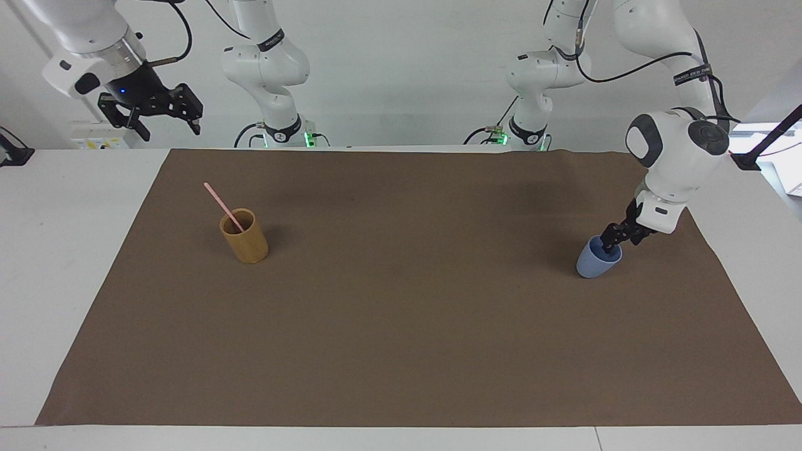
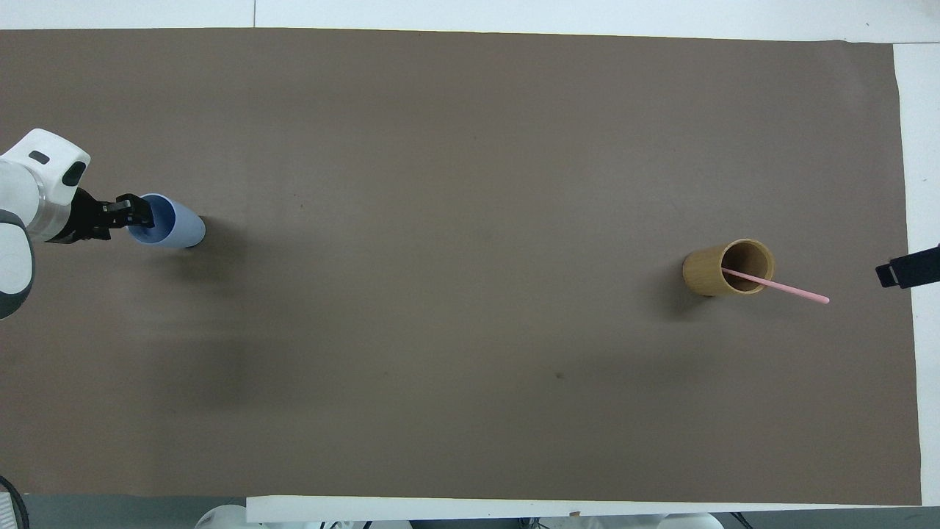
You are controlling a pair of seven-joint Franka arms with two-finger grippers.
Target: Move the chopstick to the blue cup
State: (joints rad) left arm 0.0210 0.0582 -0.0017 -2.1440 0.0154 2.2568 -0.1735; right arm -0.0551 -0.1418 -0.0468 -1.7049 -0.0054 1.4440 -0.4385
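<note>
blue cup [image 1: 592, 264]: matt plastic | tan cup [image 1: 245, 238]: smooth wood | table cover [image 1: 401, 326]: matt paper
</note>
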